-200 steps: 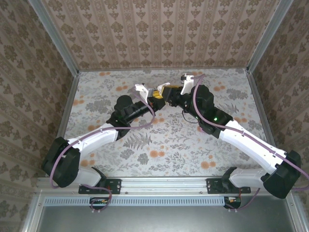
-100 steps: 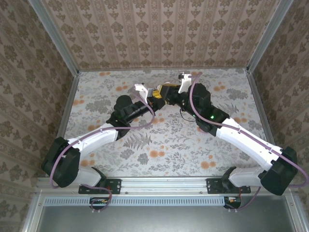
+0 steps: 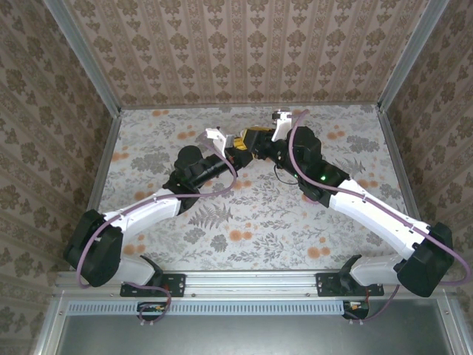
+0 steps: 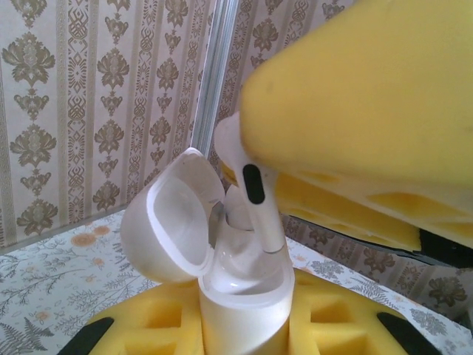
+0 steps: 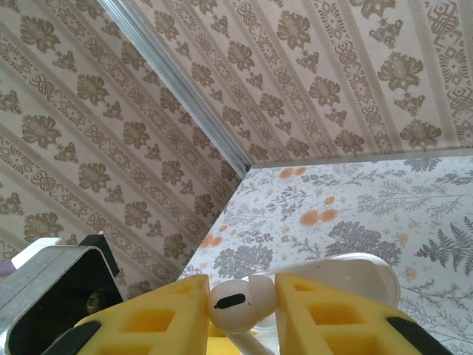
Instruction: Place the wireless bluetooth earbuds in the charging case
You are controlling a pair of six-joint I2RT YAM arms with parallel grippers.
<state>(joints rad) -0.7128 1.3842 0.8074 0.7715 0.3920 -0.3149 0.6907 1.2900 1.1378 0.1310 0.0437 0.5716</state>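
My left gripper (image 4: 240,329) is shut on a white charging case (image 4: 244,296), which stands upright between its yellow foam pads with the lid (image 4: 170,225) swung open to the left. A white earbud (image 4: 251,185) hangs over the case mouth, its stem reaching down into a well. My right gripper (image 5: 240,307) is shut on that earbud (image 5: 236,302), and the case (image 5: 355,270) shows just behind its yellow pads. From above, the left gripper (image 3: 236,150) and right gripper (image 3: 259,140) meet above the far middle of the table.
The floral table (image 3: 259,214) is boxed in by wallpapered walls, with metal corner posts (image 3: 100,89) at back left and back right. Both arms reach in from the near edge.
The right arm has shifted slightly left, bringing its gripper and the earbud closer over the case. The left arm has stayed still.
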